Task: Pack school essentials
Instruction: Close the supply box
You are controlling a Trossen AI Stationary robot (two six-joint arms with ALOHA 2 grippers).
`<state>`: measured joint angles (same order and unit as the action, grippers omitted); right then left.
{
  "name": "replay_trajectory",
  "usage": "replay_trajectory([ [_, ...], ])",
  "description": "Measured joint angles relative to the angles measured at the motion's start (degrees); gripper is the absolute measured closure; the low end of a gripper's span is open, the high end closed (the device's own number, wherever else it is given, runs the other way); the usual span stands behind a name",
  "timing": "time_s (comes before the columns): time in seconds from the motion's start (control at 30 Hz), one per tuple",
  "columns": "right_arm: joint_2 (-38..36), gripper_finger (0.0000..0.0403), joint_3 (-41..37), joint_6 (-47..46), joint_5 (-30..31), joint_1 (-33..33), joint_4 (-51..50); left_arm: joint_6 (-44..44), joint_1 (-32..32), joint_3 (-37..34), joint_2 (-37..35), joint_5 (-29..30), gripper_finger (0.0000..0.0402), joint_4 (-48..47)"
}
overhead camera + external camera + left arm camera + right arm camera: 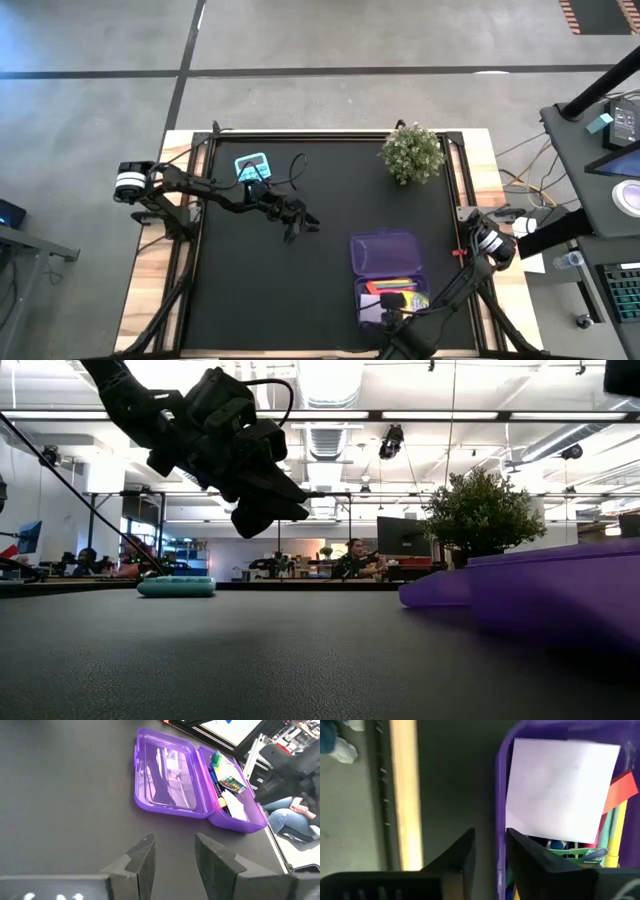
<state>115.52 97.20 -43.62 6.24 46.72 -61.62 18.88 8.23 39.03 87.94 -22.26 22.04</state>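
The translucent purple case (385, 250) lies open near the table's near right part, its lid (167, 775) flat beside the tray. In the tray lie the white note pad (560, 785), an orange piece (620, 790), thin pens (615, 840) and the crayon box (232, 784). My right gripper (490, 852) hovers at the tray's near left corner (385, 318), open by a narrow gap. My left gripper (305, 222) hangs above bare mat at the table's middle (275, 510), slightly open and holding nothing (175, 855). My right gripper comes at the tray's side wall (500, 795) from above, one finger (535, 865) over the inside and the other (455, 860) outside. Dark space shows between the outer finger and the wall. I cannot tell whether either finger touches it.
A bushy green potted plant (412, 152) stands near the far right corner. A flat teal object (252, 165) lies on the mat under the left arm, toward the far left (176, 586). Bare black mat stretches between the left gripper and the case. A seated person's legs (290, 810) show beyond the table.
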Motion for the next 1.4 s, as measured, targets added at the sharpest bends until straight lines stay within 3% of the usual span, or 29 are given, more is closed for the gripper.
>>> replay_trajectory([
  [0.17, -0.42, 0.0282, 5.81, -7.02, 0.02, 0.46, -5.66, 0.3, 0.0, 0.0, 0.0, 0.0, 0.0283, -0.02],
  [0.3, -1.09, 0.0276, 10.28, -19.48, 0.36, 2.58, -8.86, 0.26, 0.0, 0.0, 0.22, 0.37, 0.0283, -0.01],
  [0.57, -1.07, 0.0296, 11.16, -68.36, -3.62, 9.48, -8.16, -3.93, -0.02, 4.07, 4.44, 3.98, 0.0283, -0.42],
  [0.73, -1.05, 0.0308, 11.07, -88.07, -8.15, 13.0, -7.29, -7.27, -0.02, 9.33, 10.12, 4.16, 0.0283, -1.21],
  [0.9, -1.04, 0.0308, 8.57, -90.86, -18.39, 13.42, -7.3, -7.35, -0.04, 16.49, 17.41, 5.32, 0.0283, -5.57],
  [1.17, -0.96, 0.0318, 3.6, -91.4, -18.21, 13.34, -7.58, -9.39, 0.02, 25.37, 22.97, 17.16, 0.0283, -16.99],
  [1.4, -0.96, 0.0334, -2.07, -90.26, -15.42, 12.02, -7.68, -12.47, -0.3, 25.88, 23.08, 18.63, 0.0283, -16.49],
])
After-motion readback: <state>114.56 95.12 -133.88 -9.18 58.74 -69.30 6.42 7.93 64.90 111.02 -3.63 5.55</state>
